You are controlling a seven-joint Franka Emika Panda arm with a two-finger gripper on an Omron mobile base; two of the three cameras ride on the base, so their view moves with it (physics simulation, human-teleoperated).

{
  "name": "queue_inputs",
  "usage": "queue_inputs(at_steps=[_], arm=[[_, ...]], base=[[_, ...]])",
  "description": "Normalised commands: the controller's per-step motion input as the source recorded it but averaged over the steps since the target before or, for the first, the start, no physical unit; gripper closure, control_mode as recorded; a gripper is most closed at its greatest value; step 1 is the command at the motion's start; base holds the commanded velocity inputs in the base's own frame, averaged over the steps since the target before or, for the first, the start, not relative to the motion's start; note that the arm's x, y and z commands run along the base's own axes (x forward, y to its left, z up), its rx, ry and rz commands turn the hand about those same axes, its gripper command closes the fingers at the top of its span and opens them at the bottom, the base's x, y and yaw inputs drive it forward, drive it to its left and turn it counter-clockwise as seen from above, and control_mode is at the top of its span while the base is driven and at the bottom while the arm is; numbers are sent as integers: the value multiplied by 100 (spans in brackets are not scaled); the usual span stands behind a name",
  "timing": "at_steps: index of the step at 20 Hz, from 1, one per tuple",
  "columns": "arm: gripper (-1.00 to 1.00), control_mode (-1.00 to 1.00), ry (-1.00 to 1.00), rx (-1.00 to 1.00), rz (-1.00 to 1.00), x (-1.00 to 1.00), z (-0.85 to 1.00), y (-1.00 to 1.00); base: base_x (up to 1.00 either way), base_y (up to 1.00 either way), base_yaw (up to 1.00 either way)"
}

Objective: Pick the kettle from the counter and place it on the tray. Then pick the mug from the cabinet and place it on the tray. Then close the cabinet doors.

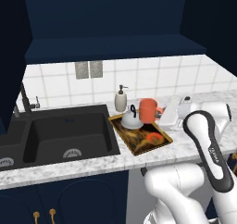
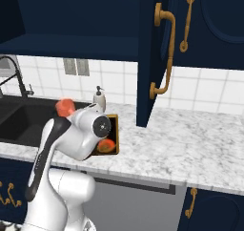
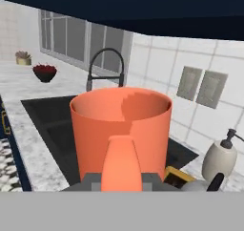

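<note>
One mug [image 1: 148, 110], orange-red, hangs just above the single tray [image 1: 159, 141], its handle pinched between the jaws of the gripper [image 3: 122, 180]. One kettle [image 1: 131, 120] sits on that tray, one soap bottle [image 1: 121, 99] just behind it on the counter [image 1: 83, 165], beside a double sink [image 1: 69, 135].

Orange-red mug [image 3: 121, 130]; silver-grey kettle [image 1: 131, 120]; golden-brown-rimmed tray [image 1: 121, 133]; speckled marble counter [image 2: 190, 144]; navy cabinet [image 1: 106, 28].

Even, flat rendered light — soft shadows, slightly blurry — no glare.
</note>
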Motion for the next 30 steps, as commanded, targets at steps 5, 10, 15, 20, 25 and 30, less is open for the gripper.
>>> queue_inputs(at_steps=[5, 10, 15, 20, 25, 30], arm=[[100, -100, 0, 0, 22, 9, -41, -37], [100, -100, 0, 0, 19, 5, -42, -26], [100, -100, 0, 0, 17, 16, -39, -10], [100, -100, 0, 0, 13, 20, -37, -10], [100, -100, 0, 0, 3, 26, -32, -16], [100, -100, 0, 0, 0, 37, -33, -7]], base=[[0, 0, 0], [0, 0, 0], [0, 0, 0], [0, 0, 0], [0, 0, 0], [0, 0, 0]])
